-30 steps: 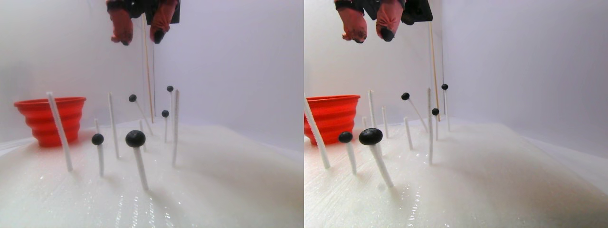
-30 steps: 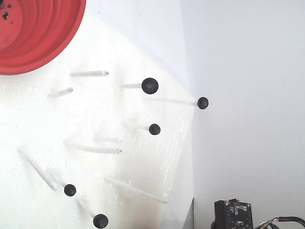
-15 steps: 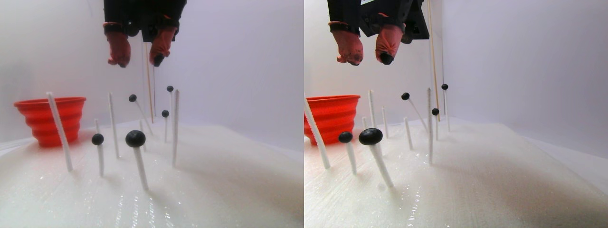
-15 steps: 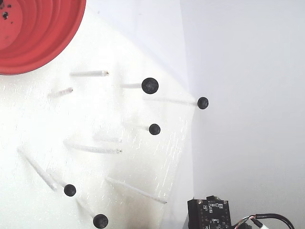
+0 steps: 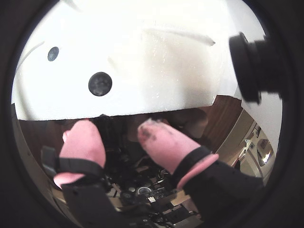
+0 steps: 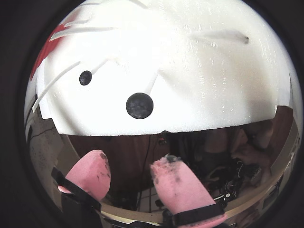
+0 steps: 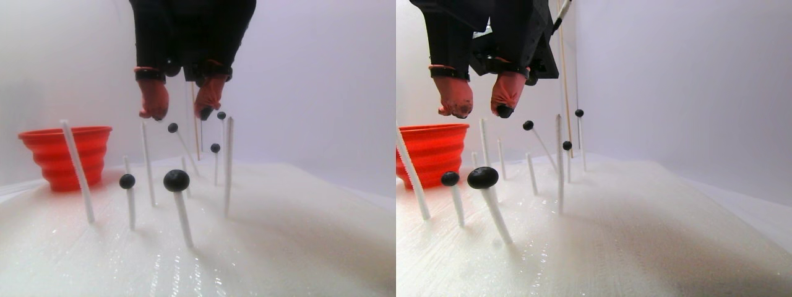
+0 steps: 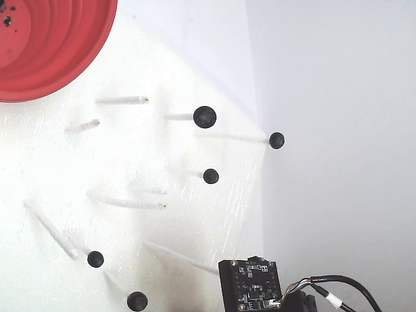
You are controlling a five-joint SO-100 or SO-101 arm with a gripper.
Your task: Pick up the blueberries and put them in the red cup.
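White foam board holds our blueberries up on thin sticks for easy plucking, the red cup waits at its corner, and our gripper hangs above them, pink fingers apart and empty.

no readable text, labels or numbers

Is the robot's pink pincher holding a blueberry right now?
No. The gripper is open and empty, its pink fingers apart with nothing between them. The blueberries sit on their white sticks.
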